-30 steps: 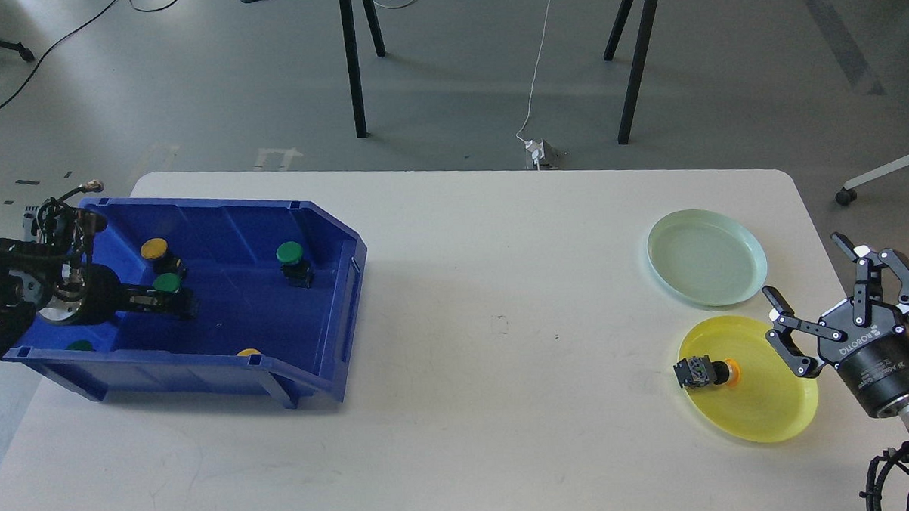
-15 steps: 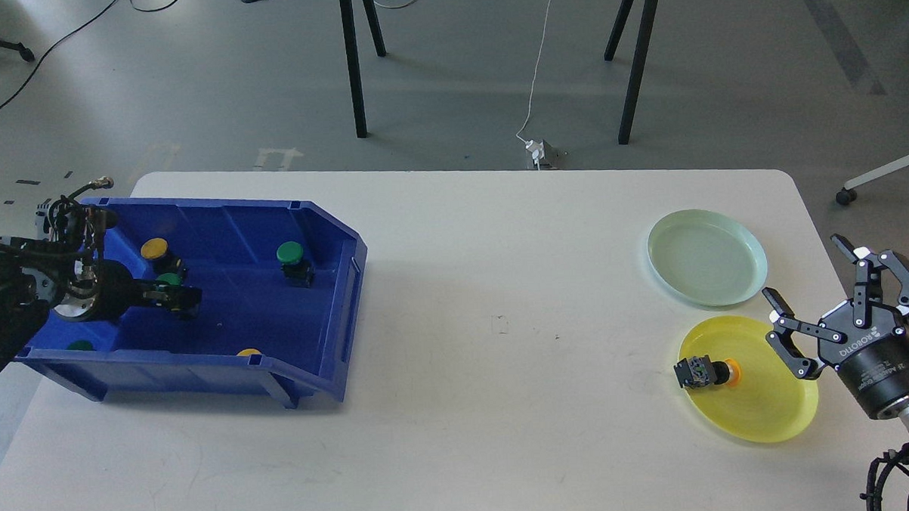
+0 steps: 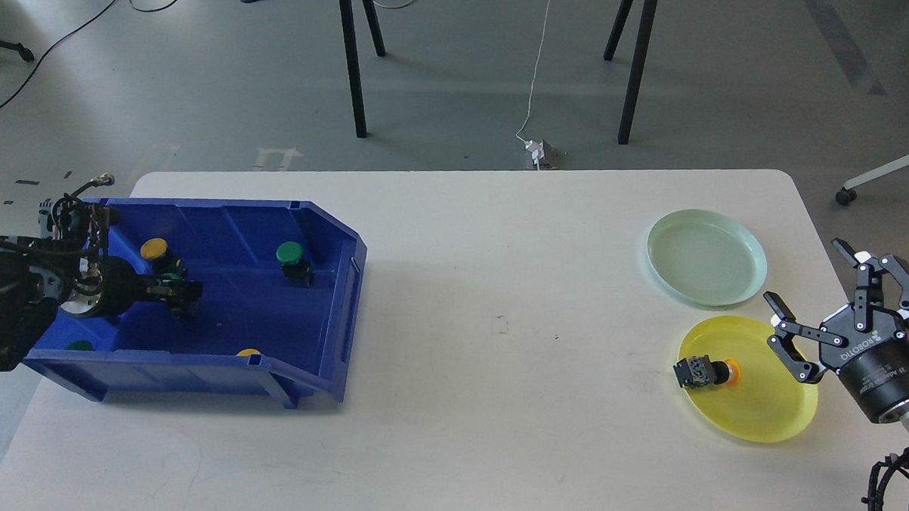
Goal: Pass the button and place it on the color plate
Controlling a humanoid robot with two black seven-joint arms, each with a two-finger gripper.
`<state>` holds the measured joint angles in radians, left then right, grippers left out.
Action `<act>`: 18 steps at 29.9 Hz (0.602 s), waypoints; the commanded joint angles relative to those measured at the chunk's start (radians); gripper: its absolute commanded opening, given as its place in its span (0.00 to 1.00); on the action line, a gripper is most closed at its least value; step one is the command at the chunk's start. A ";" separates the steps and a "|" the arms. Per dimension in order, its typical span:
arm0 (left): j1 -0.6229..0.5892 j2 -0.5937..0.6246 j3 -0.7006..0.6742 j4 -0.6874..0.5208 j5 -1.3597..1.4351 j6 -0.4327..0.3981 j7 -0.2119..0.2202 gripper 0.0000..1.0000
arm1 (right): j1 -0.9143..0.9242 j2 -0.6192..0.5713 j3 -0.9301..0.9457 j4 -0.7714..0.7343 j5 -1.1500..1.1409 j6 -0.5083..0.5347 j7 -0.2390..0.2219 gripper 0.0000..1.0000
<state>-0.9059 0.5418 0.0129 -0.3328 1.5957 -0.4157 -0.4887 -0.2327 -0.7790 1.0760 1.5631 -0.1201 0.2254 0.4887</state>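
White table [image 3: 463, 285]: left gripper [image 3: 177, 292] in blue bin [image 3: 325, 237], jaw state indiscernible, at green button [image 3: 169, 280]; right gripper [image 3: 811, 303] wide open, empty, awaiting handover beside yellow plate [image 3: 778, 418].

Left gripper [image 3: 177, 293] inside blue bin [image 3: 327, 290]; orange button [image 3: 706, 372] on yellow plate [image 3: 770, 411].

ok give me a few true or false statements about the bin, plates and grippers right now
1. The right gripper is open and holds nothing. True.
2. The pale green plate holds a button. False: it is empty.
3. An orange-capped button lies on its side at the yellow plate's left edge. True.
4. The left gripper hangs over the bare table. False: it is inside the blue bin, at a green button.
5. The bin holds only green buttons. False: a yellow button is there too.
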 commanded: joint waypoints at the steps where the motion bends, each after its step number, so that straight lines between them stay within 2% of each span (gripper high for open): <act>1: 0.002 0.001 0.001 0.000 0.009 0.002 0.000 0.25 | -0.002 0.000 0.001 0.000 0.000 0.000 0.000 0.94; 2: 0.002 0.001 0.001 0.000 0.010 0.003 0.000 0.19 | -0.002 0.000 0.001 -0.001 -0.001 0.000 0.000 0.94; 5: 0.002 0.004 0.001 -0.002 0.010 0.005 0.000 0.11 | -0.002 0.000 0.001 -0.001 0.000 -0.001 0.000 0.94; 12: -0.001 0.009 0.001 -0.025 0.006 -0.005 0.000 0.10 | -0.002 0.000 -0.001 -0.002 0.000 -0.001 0.000 0.94; 15: -0.007 0.062 -0.004 -0.113 0.004 -0.014 0.000 0.10 | -0.002 0.001 -0.001 -0.003 -0.001 -0.001 0.000 0.94; 18: -0.018 0.190 -0.027 -0.295 -0.010 -0.044 0.000 0.09 | -0.002 0.001 -0.001 -0.003 -0.001 -0.001 0.000 0.94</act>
<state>-0.9135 0.6260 0.0034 -0.4724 1.5984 -0.4353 -0.4888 -0.2348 -0.7783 1.0756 1.5602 -0.1202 0.2239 0.4887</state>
